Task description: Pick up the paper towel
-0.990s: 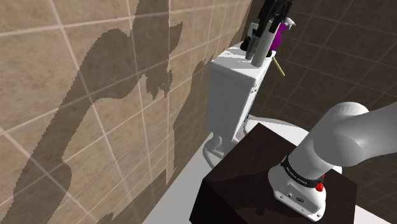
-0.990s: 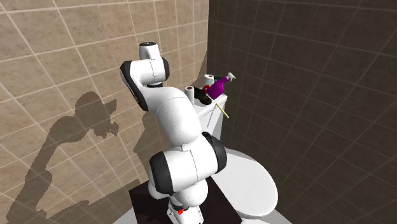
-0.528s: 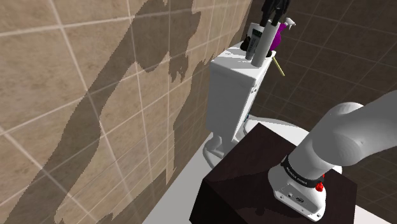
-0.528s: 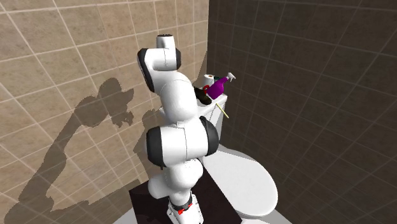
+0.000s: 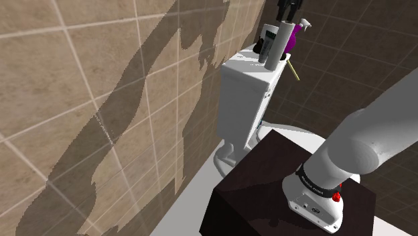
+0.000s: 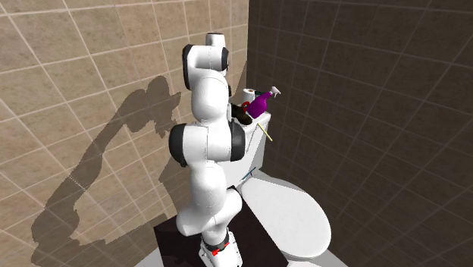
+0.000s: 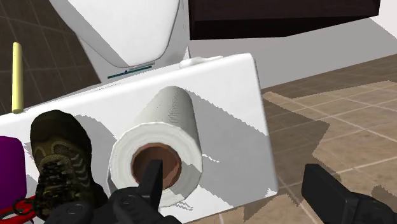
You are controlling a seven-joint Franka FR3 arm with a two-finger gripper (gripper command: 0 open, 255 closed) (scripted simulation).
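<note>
Above the toilet tank, my spread pincer has risen higher over the paper towel, which is not yet gripped.

support: white toilet tank lid | on it: paper towel roll, upright | dark boot just beside the roll | purple bottle beyond the boot (partly cut off) | yellow stick at the lid's edge, farthest from the roll
</note>
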